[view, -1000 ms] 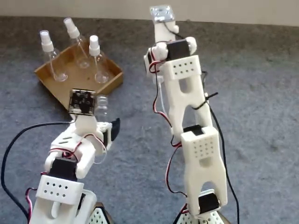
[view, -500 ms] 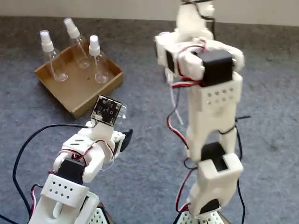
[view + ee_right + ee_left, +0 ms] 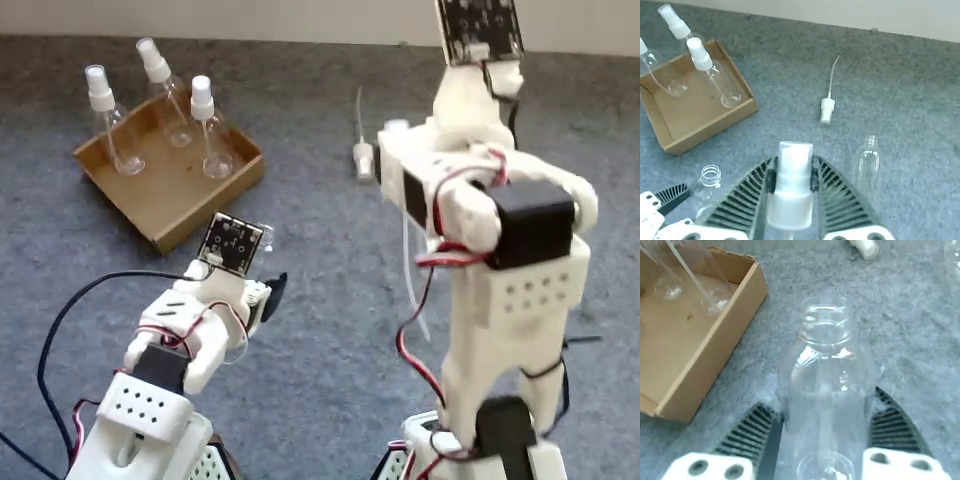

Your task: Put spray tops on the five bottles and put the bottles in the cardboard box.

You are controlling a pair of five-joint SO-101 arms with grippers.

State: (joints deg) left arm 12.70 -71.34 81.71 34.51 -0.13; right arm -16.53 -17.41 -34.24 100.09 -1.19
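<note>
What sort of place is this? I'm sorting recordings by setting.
Likely a hobby or lab robot workspace: two white arms with bare wiring, a grey carpeted table, and a cardboard box holding clear spray bottles.

Table (image 3: 300, 330) was overlooked from high up; wrist cameras were angled down at it, left one much closer. Cardboard box (image 3: 165, 195) was caught in all three.

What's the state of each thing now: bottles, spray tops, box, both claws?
Left claw: shut on a bottle.
Held bottle: no top, neck open.
Right claw: shut on a spray top.
Held spray top: not on any bottle.
Loose spray top: lying on the carpet.
Loose bottle: no top, on the carpet.
Three boxed bottles: tops on, standing.
Box: open, holds those three.
</note>
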